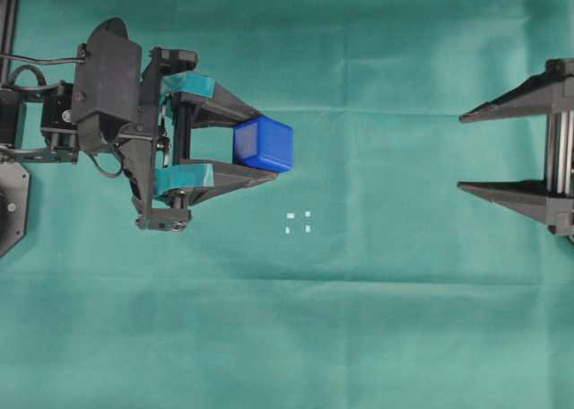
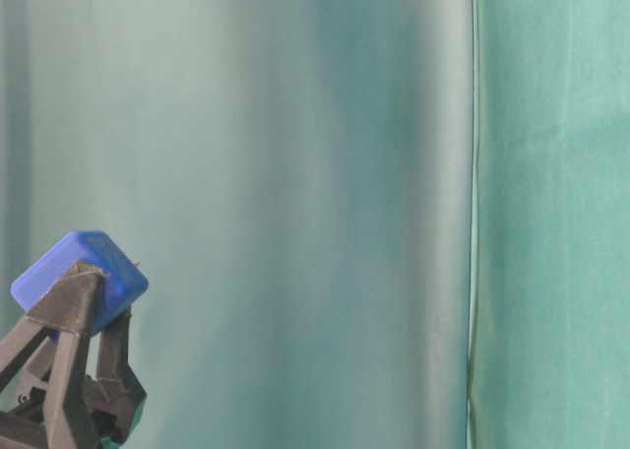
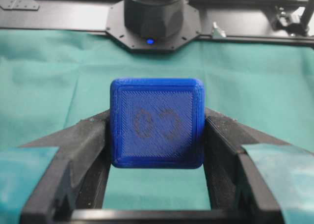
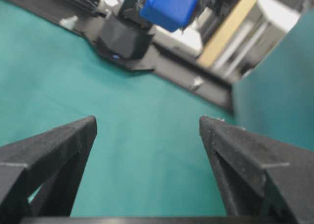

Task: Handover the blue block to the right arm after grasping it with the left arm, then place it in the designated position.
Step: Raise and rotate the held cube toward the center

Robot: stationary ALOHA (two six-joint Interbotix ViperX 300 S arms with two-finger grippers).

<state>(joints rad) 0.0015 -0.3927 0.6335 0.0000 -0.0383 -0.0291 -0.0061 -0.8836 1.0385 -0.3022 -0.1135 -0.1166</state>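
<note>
The blue block is gripped between the teal-padded fingers of my left gripper, lifted above the green cloth at the left of the overhead view. In the left wrist view the block fills the gap between both fingers, its faint "8" face toward the camera. It also shows in the table-level view and, far off, in the right wrist view. My right gripper is open and empty at the right edge, jaws wide apart. The designated position lies on the cloth below and right of the block.
The table is covered by green cloth. The left arm's black base sits at the left edge. The right arm's base and black frame show at the far side in the left wrist view.
</note>
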